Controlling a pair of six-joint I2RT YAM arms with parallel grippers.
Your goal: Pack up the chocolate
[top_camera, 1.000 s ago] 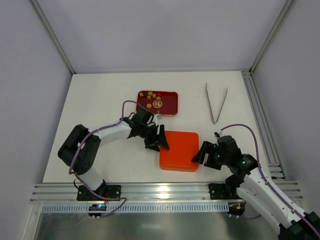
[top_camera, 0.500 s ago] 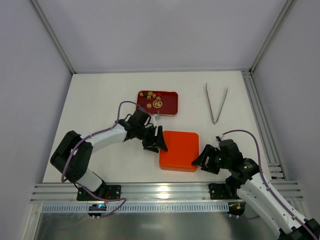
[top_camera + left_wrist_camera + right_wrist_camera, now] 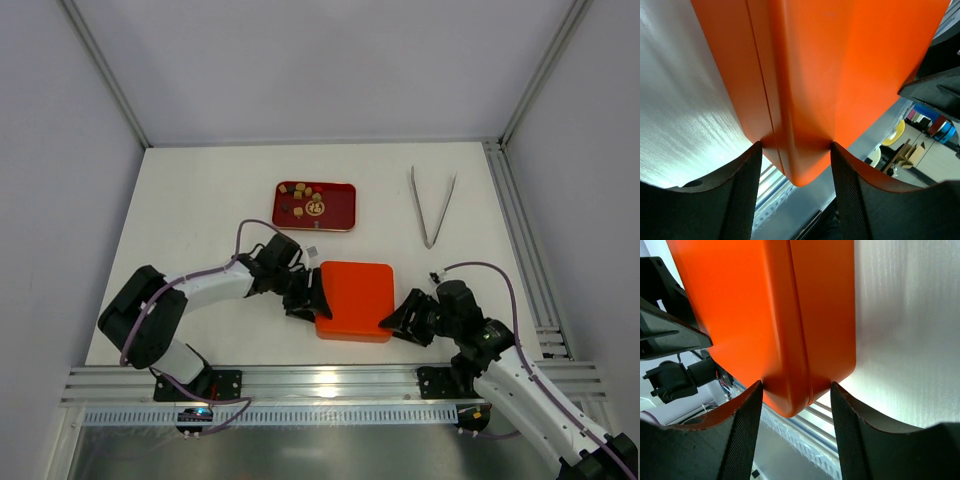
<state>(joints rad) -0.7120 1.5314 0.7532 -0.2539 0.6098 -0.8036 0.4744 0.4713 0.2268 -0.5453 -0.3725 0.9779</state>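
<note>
The closed orange box (image 3: pixel 352 296) lies near the table's front edge. My left gripper (image 3: pixel 308 300) is shut on its near-left corner, and the wrist view shows both fingers pressed against the box (image 3: pixel 840 75). My right gripper (image 3: pixel 397 322) is shut on its near-right corner, and there too the box (image 3: pixel 760 315) sits between the fingers. The chocolate (image 3: pixel 305 192), several small brown and tan pieces, lies in a red tray (image 3: pixel 340 210) behind the box. I cannot tell whether the box is lifted off the table.
Thin metal tweezers (image 3: pixel 432 205) lie at the back right. A metal rail (image 3: pixel 320 385) runs along the table's front edge, just in front of both grippers. Frame posts stand at the back corners.
My left gripper has slid down the box's left side to its near-left corner. My right gripper has closed in on the near-right corner. The box has shifted slightly left.
</note>
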